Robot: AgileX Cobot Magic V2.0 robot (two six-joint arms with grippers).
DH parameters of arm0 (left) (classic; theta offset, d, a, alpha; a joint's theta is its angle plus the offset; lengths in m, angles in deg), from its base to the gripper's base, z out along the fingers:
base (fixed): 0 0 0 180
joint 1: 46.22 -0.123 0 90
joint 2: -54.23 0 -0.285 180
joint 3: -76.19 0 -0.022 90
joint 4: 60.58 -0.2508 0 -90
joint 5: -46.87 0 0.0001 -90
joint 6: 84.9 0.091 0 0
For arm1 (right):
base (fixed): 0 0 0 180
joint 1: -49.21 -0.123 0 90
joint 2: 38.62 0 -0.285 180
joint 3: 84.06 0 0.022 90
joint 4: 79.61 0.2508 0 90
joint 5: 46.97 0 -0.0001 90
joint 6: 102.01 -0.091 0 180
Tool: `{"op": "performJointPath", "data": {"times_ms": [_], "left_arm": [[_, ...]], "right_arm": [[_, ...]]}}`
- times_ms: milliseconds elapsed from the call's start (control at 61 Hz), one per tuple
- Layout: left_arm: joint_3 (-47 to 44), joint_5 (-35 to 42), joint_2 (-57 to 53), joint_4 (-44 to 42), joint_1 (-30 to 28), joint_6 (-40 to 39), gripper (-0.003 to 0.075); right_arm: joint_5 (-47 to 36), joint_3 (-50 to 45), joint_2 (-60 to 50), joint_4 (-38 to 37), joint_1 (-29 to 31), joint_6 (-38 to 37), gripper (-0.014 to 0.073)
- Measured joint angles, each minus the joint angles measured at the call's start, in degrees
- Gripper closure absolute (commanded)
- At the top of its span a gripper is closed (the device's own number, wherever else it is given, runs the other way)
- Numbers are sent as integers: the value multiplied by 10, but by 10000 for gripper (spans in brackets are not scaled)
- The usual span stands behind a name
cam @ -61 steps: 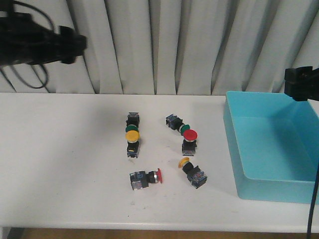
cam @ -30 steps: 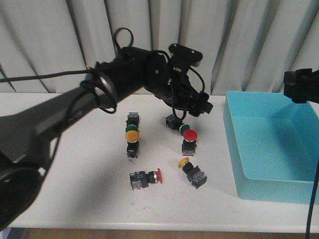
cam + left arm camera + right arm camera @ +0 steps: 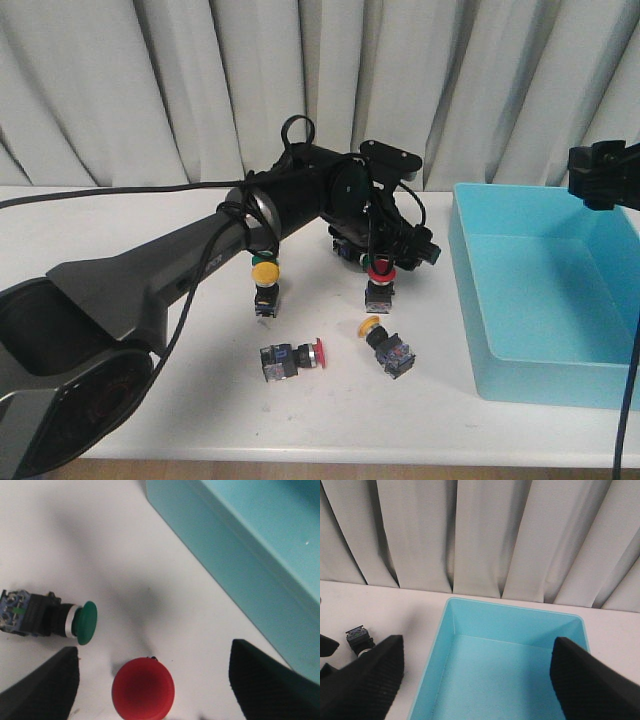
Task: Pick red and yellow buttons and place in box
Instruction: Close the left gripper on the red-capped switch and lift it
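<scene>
My left gripper (image 3: 384,258) is open, low over an upright red button (image 3: 380,270), one finger on each side of it. In the left wrist view the red cap (image 3: 143,689) sits between the fingers (image 3: 47,685), untouched. An upright yellow button (image 3: 263,272) stands to the left. A red button (image 3: 292,358) and a yellow button (image 3: 386,343) lie on their sides nearer the front. The turquoise box (image 3: 480,300) stands at the right, empty. My right gripper (image 3: 477,680) is open and empty above the box (image 3: 520,625).
A green-capped switch (image 3: 82,622) lies just behind the red button, close to one left finger; it also shows in the right wrist view (image 3: 359,636). Another green-capped switch behind the yellow button is mostly hidden by the arm. Grey curtains hang behind the white table (image 3: 120,300).
My left arm has swung in from the upper left, crossed over the buttons and come down around the upright red button. The right arm and the buttons have not moved.
</scene>
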Motion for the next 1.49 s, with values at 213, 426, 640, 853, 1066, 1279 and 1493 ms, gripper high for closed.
{"op": "performJointPath", "data": {"times_ms": [213, 426, 640, 853, 1066, 1279, 1493], "left_arm": [[2, -11, 24, 0, 0, -3, 127], [2, -13, 40, 0, -1, -11, 132], [2, -12, 50, 0, -1, -11, 184], [2, -5, 52, 0, -1, -11, 309], [2, 7, 52, 0, -1, -11, 577], [5, -5, 52, 0, -1, -11, 729], [7, -49, 25, 12, -4, -11, 728]], "right_arm": [[0, 0, 0, 0, 0, 0, 22], [0, 0, 0, 0, 0, 0, 22], [1, 0, 0, 0, 0, 0, 22], [2, 0, 0, 8, 0, 0, 22], [9, 0, 0, 14, 0, 0, 22], [26, 0, 0, 12, -16, 30, 22], [37, 0, 0, 8, -101, 92, 22]]}}
